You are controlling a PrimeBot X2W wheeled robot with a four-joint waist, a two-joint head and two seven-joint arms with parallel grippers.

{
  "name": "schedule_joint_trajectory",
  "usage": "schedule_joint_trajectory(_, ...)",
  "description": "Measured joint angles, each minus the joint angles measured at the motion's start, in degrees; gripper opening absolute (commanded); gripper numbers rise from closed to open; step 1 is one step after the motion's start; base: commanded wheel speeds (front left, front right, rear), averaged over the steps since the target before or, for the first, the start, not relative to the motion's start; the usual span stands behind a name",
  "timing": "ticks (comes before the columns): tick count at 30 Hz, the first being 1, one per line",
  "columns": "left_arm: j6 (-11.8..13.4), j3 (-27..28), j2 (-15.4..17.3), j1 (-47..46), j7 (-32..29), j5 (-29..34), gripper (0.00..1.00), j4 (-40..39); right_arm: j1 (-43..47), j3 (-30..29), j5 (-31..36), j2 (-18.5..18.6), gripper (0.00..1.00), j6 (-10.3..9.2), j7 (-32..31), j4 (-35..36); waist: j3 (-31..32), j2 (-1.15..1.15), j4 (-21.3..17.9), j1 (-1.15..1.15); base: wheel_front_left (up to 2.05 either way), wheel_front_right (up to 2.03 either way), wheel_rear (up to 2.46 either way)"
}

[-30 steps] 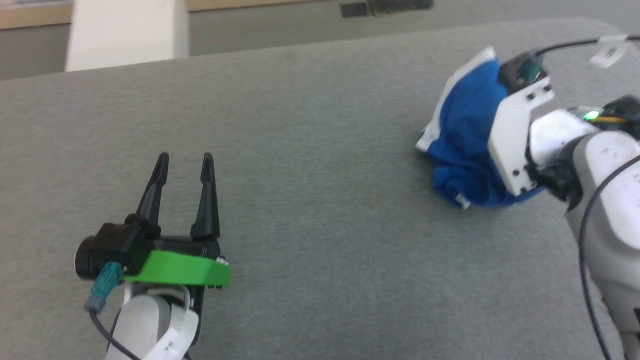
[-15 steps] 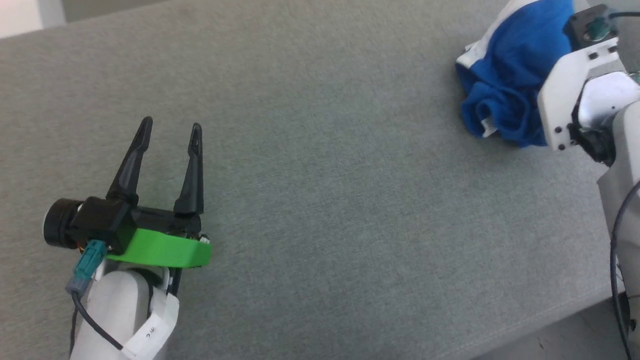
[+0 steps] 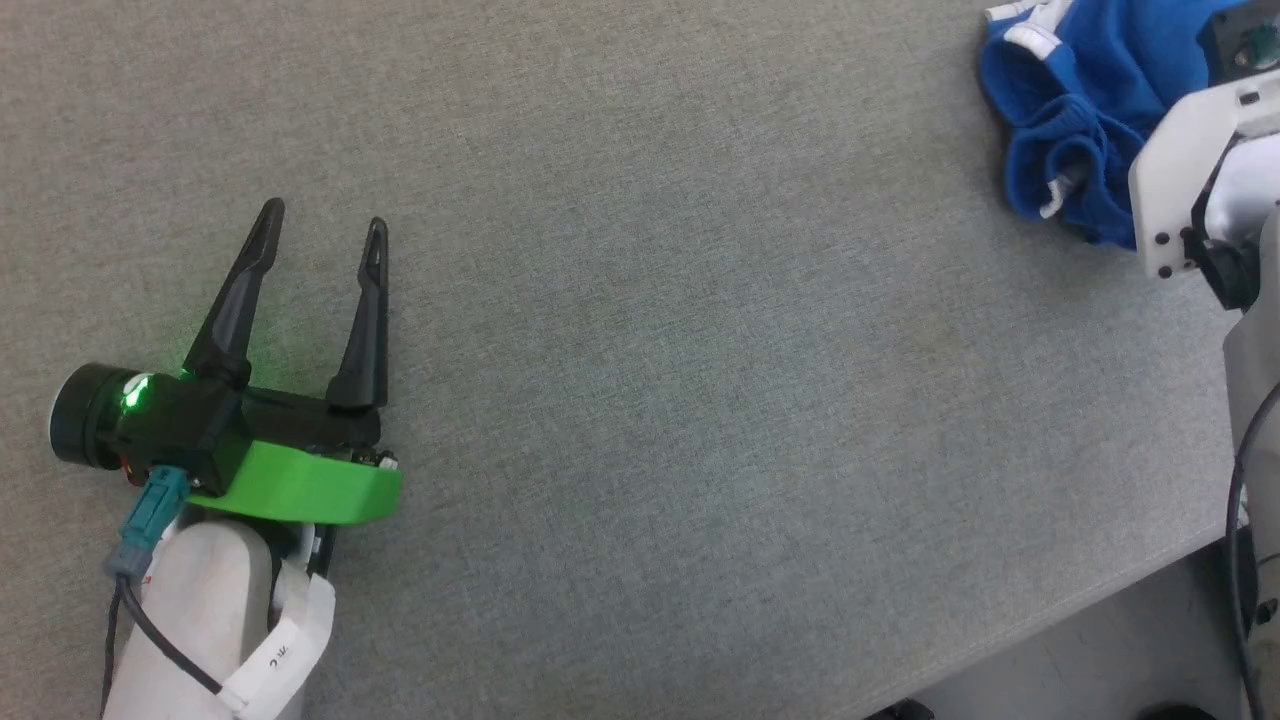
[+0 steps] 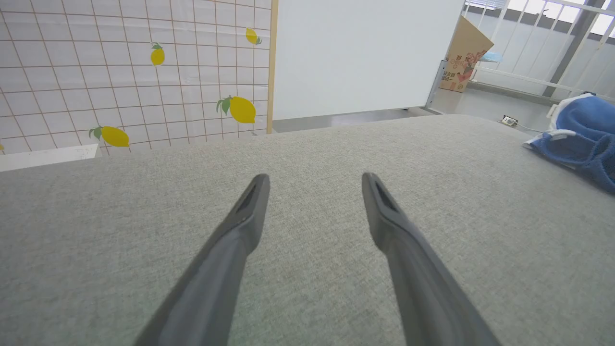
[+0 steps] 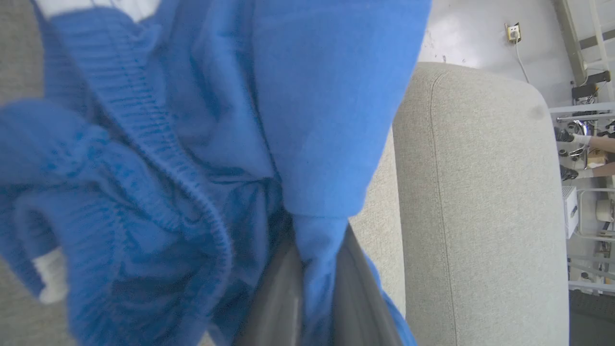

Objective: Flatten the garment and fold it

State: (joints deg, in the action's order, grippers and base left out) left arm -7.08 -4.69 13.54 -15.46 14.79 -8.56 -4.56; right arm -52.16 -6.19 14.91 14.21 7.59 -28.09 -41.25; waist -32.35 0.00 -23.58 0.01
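The garment [image 3: 1075,110] is a bunched heap of bright blue cloth with white trim at the table's far right. In the left wrist view the garment [image 4: 584,137] lies far off to the right. My right gripper [image 5: 317,254] is shut on a fold of the garment [image 5: 182,144], which hangs crumpled over its fingers with the ribbed waistband showing. In the head view its white wrist mount [image 3: 1175,190] sits right against the heap, hiding the fingers. My left gripper [image 3: 323,215] hovers open over bare table at the left, with nothing between its fingers [image 4: 240,226].
The grey fabric table [image 3: 700,400] ends at a front-right edge [image 3: 1090,610] with floor beyond. Behind the table stand a lemon-patterned tiled panel [image 4: 129,72], a white board [image 4: 360,53] and a cardboard box [image 4: 463,62]. A person's legs show far off.
The head camera has tilted down, so the whole picture has slid upward and the far wall has left it. Both grippers keep their states, the right still holding the garment.
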Motion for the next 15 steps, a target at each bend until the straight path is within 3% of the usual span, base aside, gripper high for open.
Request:
schedule_joint_trajectory(1, 0.0, 0.0, 0.0, 0.0, 0.0, 0.0, 1.0, 0.0, 0.0, -1.2, 0.4, -0.5, 0.02, 0.0, 0.6, -0.6, 0.0, 0.0, 0.1, 0.0, 0.0, 0.0, 0.0)
schedule_joint_trajectory(3, 0.0, -0.1, 0.0, -0.1, 0.0, 0.0, 1.0, 0.2, 0.0, -2.9, 1.5, -1.1, 1.0, 0.0, 2.2, -1.3, 0.4, 0.0, 0.3, 0.0, 0.0, 0.0, 0.0)
schedule_joint_trajectory(9, 0.1, -0.1, -1.6, -0.1, 0.0, -0.7, 1.0, 1.3, 0.0, -7.3, 3.0, -2.0, 1.0, 0.0, 7.7, -2.8, 2.8, 0.0, 1.5, 0.0, 0.0, 0.0, 0.0)
schedule_joint_trajectory(15, 0.1, 0.5, -5.3, 1.3, 0.0, -2.1, 1.0, 3.0, 1.3, -8.0, -0.2, -2.4, 1.0, 0.0, 16.0, -2.2, 7.2, 0.0, 3.3, 0.0, 0.0, 0.0, 0.0)
